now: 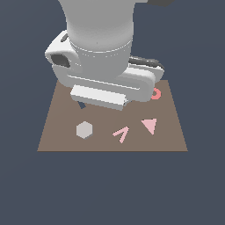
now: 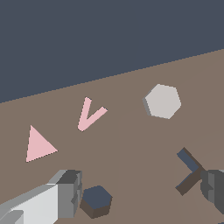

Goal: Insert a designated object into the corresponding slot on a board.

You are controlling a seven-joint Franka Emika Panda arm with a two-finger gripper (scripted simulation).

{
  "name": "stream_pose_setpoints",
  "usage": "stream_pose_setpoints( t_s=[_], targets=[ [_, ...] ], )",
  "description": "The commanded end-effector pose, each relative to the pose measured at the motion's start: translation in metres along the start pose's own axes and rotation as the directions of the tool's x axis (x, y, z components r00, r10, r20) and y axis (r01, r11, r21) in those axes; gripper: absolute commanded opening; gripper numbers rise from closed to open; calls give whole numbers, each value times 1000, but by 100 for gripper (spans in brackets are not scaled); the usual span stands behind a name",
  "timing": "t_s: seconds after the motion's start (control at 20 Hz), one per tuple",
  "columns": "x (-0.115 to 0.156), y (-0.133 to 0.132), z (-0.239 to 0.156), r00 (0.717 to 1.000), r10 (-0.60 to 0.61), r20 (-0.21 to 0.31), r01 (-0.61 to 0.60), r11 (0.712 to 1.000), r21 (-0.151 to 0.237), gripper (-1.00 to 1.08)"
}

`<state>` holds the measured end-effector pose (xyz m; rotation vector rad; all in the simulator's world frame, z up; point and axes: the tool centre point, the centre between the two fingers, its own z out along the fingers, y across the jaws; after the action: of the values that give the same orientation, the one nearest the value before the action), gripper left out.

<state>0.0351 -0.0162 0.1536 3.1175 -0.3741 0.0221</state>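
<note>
The gripper (image 2: 140,192) hung low over the board (image 1: 57,140) with its jaws spread wide and nothing between them. In the wrist view one finger (image 2: 65,192) showed as a pale grey bar with a darker tip, the other (image 2: 214,186) as a dark rounded tip at the picture's edge. Both tips sat close above the brown surface.

The slot (image 2: 96,201), a dark hexagonal recess, lay just beside the pale finger, in the gap between the two. A dark L-shaped recess (image 2: 189,170) lay touching the view of the other finger, on the far side of the slot from the pale one.

The hexagon (image 2: 162,101), light grey, rested flat on the board well apart from the slot, beyond the L-shaped recess and untouched by either finger. In the exterior view the hexagon (image 1: 84,130) sat towards that view's left, in front of the arm.

A pink V (image 2: 89,114) lay closer to the slot than the hexagon did, and a pink triangle (image 2: 38,145) lay beyond the V. In the exterior view a red ring (image 1: 156,93) showed partly behind the arm's body, well apart from the hexagon.
</note>
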Motion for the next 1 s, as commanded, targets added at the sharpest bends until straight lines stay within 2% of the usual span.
stream_pose_setpoints(
  t_s=[0.0,0.25,0.6,0.95],
  targets=[
    [9,4,11,997,76,1,-76,997,-2,100],
    [29,17,39,964,265,4,-265,964,-4,100],
    [50,39,74,875,485,7,-485,875,-7,100],
    [61,56,96,789,614,9,-614,790,-9,100]
  ],
)
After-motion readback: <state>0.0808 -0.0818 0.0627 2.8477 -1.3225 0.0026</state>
